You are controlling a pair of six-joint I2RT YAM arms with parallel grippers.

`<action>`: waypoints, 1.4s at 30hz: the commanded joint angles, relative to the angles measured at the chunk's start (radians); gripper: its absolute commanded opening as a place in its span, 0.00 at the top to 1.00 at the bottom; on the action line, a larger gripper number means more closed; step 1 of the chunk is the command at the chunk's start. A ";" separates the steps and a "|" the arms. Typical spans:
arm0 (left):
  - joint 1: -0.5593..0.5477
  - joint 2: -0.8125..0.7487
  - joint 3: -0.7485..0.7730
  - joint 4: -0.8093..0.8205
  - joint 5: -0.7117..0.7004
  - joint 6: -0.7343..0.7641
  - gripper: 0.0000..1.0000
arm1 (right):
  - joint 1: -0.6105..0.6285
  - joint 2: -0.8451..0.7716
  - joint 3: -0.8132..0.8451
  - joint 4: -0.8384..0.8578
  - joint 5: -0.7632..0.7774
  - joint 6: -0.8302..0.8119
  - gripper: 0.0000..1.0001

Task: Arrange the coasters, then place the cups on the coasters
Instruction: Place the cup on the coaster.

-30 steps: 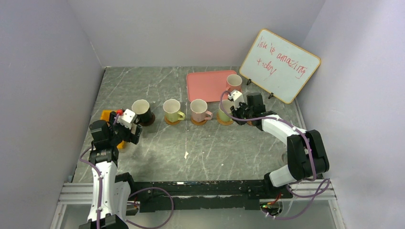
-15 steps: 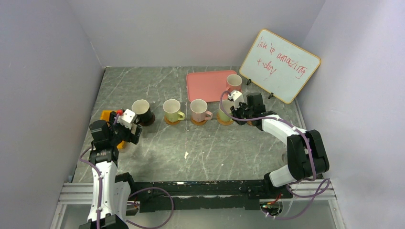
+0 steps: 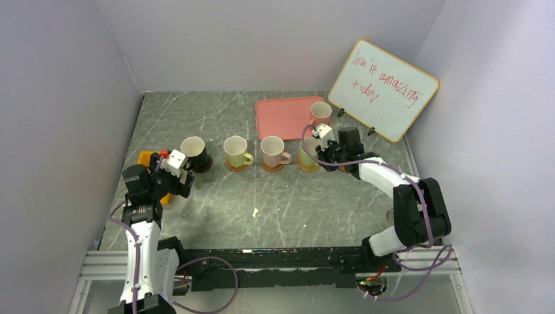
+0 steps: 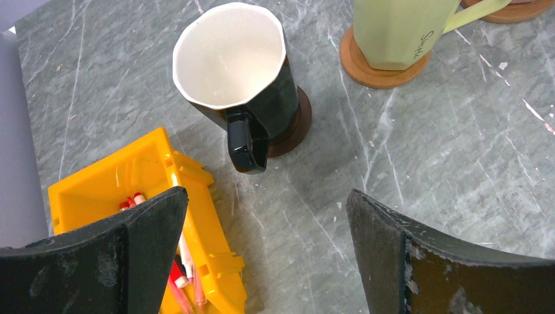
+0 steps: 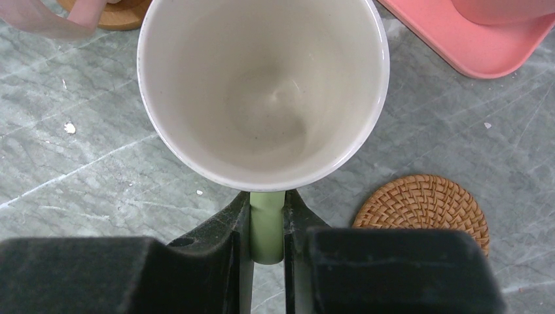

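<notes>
Four cups stand in a row. The black cup [image 3: 194,152] [image 4: 230,72] sits on the dark brown coaster [image 4: 296,127]. A pale green cup [image 3: 235,152] [image 4: 399,29] and a pink cup [image 3: 271,152] each sit on a tan coaster [image 4: 383,69]. My right gripper [image 5: 267,209] [image 3: 325,149] is shut on the handle of the second green cup [image 5: 262,85] [image 3: 306,157], which shows a tan edge beneath it. A bare woven coaster [image 5: 422,206] lies just right of it. Another pink cup [image 3: 321,112] stands on the pink tray. My left gripper [image 4: 265,196] [image 3: 177,167] hangs open near the black cup's handle, holding nothing.
A yellow bin [image 4: 147,173] [image 3: 147,158] of pens lies under my left finger. The pink tray [image 3: 281,116] lies behind the row. A whiteboard [image 3: 383,90] leans at the back right. Walls close in on the left, back and right.
</notes>
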 commanded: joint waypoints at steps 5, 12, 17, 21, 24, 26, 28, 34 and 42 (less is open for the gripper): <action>0.005 -0.001 -0.003 0.020 0.036 0.018 0.04 | -0.007 -0.009 0.035 0.040 -0.032 -0.010 0.80; 0.004 0.000 -0.002 0.019 0.038 0.017 0.04 | -0.012 -0.008 0.038 0.030 -0.039 -0.010 0.78; 0.003 0.000 -0.003 0.020 0.038 0.018 0.04 | -0.013 -0.010 0.038 0.028 -0.039 -0.012 0.76; 0.005 0.001 -0.003 0.020 0.039 0.019 0.04 | -0.015 -0.011 0.037 0.028 -0.041 -0.013 0.74; 0.004 0.001 -0.003 0.020 0.039 0.019 0.04 | -0.015 -0.010 0.038 0.027 -0.043 -0.014 0.72; 0.004 0.001 -0.003 0.020 0.041 0.019 0.04 | -0.015 -0.008 0.039 0.025 -0.044 -0.014 0.71; 0.005 0.001 -0.003 0.020 0.040 0.019 0.04 | -0.016 -0.009 0.040 0.024 -0.045 -0.014 0.70; 0.004 0.004 -0.003 0.020 0.041 0.018 0.04 | -0.018 -0.015 0.040 0.021 -0.049 -0.015 0.63; 0.005 0.005 -0.003 0.020 0.040 0.019 0.04 | -0.020 -0.007 0.058 -0.004 -0.059 -0.015 0.50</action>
